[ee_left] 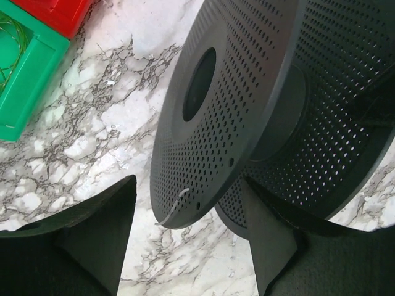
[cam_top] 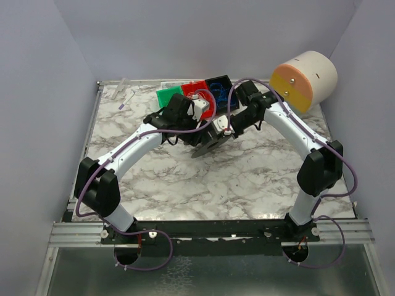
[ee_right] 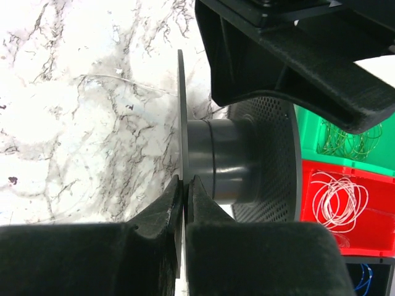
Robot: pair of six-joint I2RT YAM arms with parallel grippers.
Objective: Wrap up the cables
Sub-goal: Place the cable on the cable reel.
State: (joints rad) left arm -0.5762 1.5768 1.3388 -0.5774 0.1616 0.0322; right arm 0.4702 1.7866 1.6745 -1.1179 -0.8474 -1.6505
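Observation:
A dark grey perforated spool (cam_top: 207, 145) is held tilted above the marble table between both arms. My right gripper (ee_right: 185, 185) is shut on the thin edge of one spool flange, next to the hub (ee_right: 219, 160). My left gripper (ee_left: 188, 185) is open, and the other flange (ee_left: 247, 92) hangs between its fingers. A short whitish cable end (ee_left: 176, 206) pokes through a hole in that flange. A thin whitish cable (ee_right: 117, 77) trails over the table. Coils lie in bins: green cable (ee_right: 345, 139), white cable (ee_right: 336, 200), blue cable (ee_right: 364, 277).
The green bin (cam_top: 168, 95), red bin (cam_top: 197, 89) and dark bin (cam_top: 219, 85) stand in a row at the back. A cream and orange cylinder (cam_top: 305, 77) lies at the back right. A small pale tool (cam_top: 128, 97) lies at the back left.

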